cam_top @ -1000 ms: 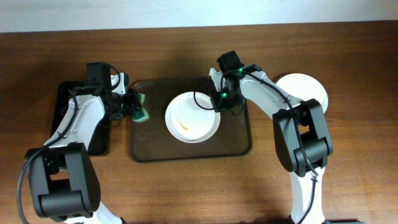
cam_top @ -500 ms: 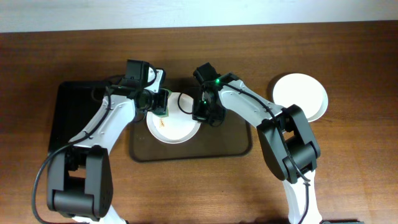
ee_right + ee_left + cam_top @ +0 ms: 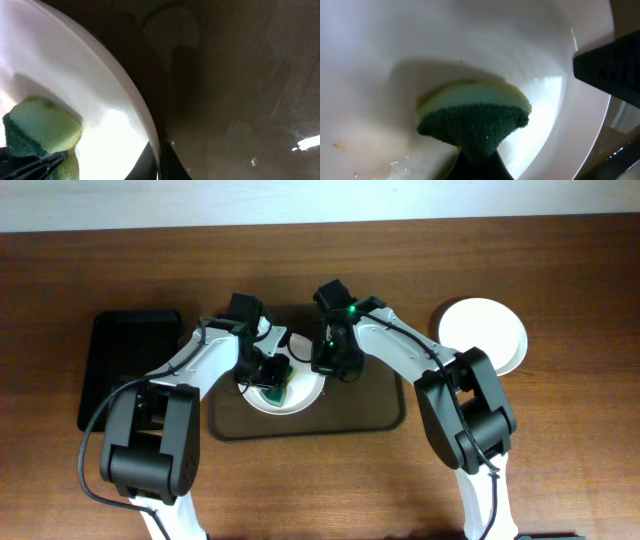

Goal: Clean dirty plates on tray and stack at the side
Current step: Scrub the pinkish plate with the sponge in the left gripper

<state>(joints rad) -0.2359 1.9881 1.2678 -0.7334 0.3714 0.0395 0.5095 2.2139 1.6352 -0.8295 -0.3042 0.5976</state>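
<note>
One white plate (image 3: 305, 393) lies on the left half of the dark brown tray (image 3: 370, 405). My left gripper (image 3: 270, 372) is shut on a green-and-yellow sponge (image 3: 277, 383) and presses it onto the plate's face. In the left wrist view the sponge (image 3: 475, 117) sits on the plate (image 3: 420, 50), with a faint brownish speck at lower left. My right gripper (image 3: 326, 366) is shut on the plate's right rim. In the right wrist view the rim (image 3: 107, 95) runs between the fingers of my right gripper (image 3: 157, 165), with the sponge (image 3: 40, 130) at left and the tray (image 3: 240, 100) at right.
White plate (image 3: 483, 335) lies on the wooden table right of the tray, with what looks like a second rim under it. A smaller black tray (image 3: 125, 365) lies at the left. The table's far edge runs along the top.
My left gripper has carried the sponge right, from beside the black tray onto the plate. My right gripper has dragged the plate left across the tray by its rim.
</note>
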